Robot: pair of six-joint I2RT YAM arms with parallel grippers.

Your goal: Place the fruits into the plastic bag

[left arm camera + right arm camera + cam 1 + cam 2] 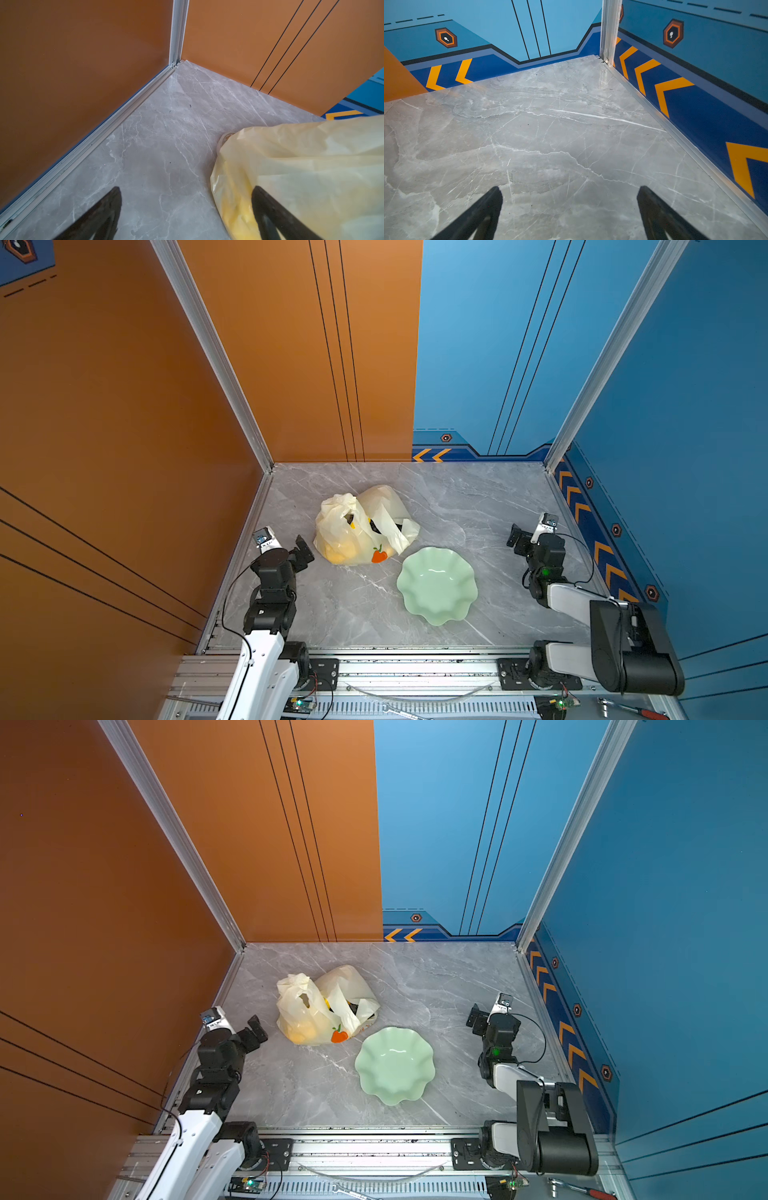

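The plastic bag (353,531) (311,1006) lies bulging on the grey marble table, left of centre, with its loop handles flopped over the mouth. The fruits are inside it: yellow ones (338,553) (234,207) show through the film, and dark shapes (376,526) sit in the mouth. My left gripper (286,541) (187,189) stands open just left of the bag, one finger close against its side and nothing between the fingers. My right gripper (530,531) (569,188) stands open over bare table near the right wall.
A pale green wavy-edged dish (436,585) (395,1065) with nothing in it sits right of the bag, towards the front. Orange walls close the left and back left, blue walls the back right and right. A red-handled tool (640,711) lies beyond the front rail.
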